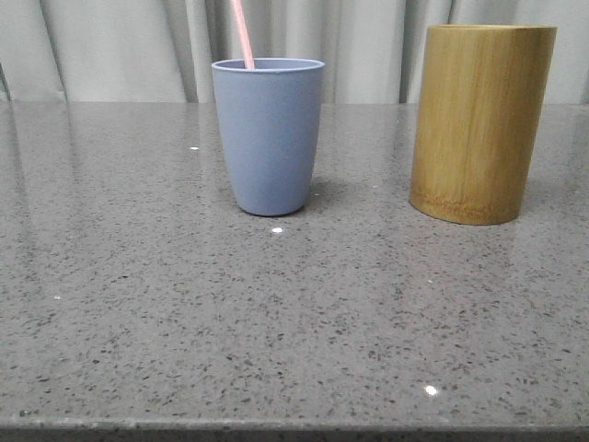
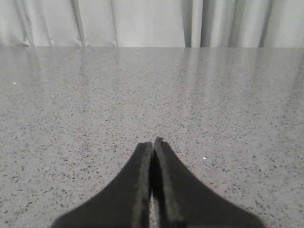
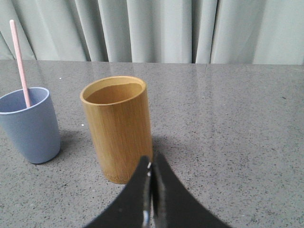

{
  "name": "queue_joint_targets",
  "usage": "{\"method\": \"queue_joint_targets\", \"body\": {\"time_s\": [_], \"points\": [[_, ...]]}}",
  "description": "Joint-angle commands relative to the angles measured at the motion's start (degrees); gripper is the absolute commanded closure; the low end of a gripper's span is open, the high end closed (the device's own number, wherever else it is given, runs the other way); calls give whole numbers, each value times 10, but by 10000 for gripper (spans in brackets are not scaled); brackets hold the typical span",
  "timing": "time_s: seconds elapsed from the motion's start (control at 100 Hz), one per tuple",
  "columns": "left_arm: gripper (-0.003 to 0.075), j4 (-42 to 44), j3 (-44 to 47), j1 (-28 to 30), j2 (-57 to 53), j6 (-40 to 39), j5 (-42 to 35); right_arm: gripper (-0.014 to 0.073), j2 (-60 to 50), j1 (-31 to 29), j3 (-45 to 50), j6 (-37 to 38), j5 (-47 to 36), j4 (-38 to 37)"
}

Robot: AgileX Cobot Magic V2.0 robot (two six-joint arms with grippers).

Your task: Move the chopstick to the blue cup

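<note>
Standing inside the blue cup, the chopstick leans against the rim toward the robot's left, its upper end running out of the top of the front view. The cup sits upright on the grey speckled table, with the bamboo cylinder upright well to its right, the 2 vessels apart. In the right wrist view the right end effector is clenched, its 2 dark fingers pressed together with nothing between them, held low over the table and pointing at the base of the bamboo cylinder just in front of it; the cup and the pink stick appear beyond on one side. In the left wrist view the left end effector is likewise clenched and holds nothing, poised low and level over bare table, facing the pale curtain at the far edge.
</note>
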Motion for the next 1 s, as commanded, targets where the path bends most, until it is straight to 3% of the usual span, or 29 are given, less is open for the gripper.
{"method": "queue_joint_targets", "body": {"time_s": [0.0, 0.99], "points": [[739, -6, 5, 2, -20, 0, -49, 699, 6, -3, -16, -5, -44, -3], [739, -6, 5, 2, -20, 0, -49, 699, 6, -4, -16, -5, -54, -4]]}}
